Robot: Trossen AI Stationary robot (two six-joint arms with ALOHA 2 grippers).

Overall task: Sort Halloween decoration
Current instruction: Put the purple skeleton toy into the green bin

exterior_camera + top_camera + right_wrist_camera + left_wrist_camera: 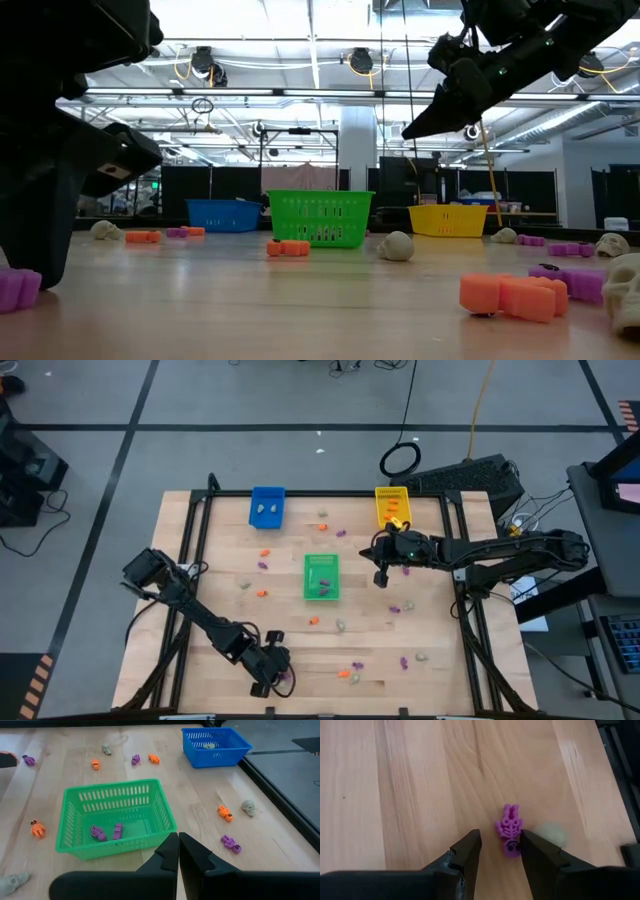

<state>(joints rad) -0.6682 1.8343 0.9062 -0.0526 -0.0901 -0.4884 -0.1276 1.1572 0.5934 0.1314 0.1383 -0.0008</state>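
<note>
Left gripper (500,851), jaws spread, hangs low over a purple skeleton trinket (509,828) lying just off its right finger; centring before closing should secure it. Right gripper (178,851), pressed together, waits beside the green tray (115,815).

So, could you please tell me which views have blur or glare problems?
Low view: ceiling lights flare, and the near orange trinket is soft. Left wrist view: the purple skeleton is sharp, the pale trinket beside it blurred. High view looks evenly lit.
</note>
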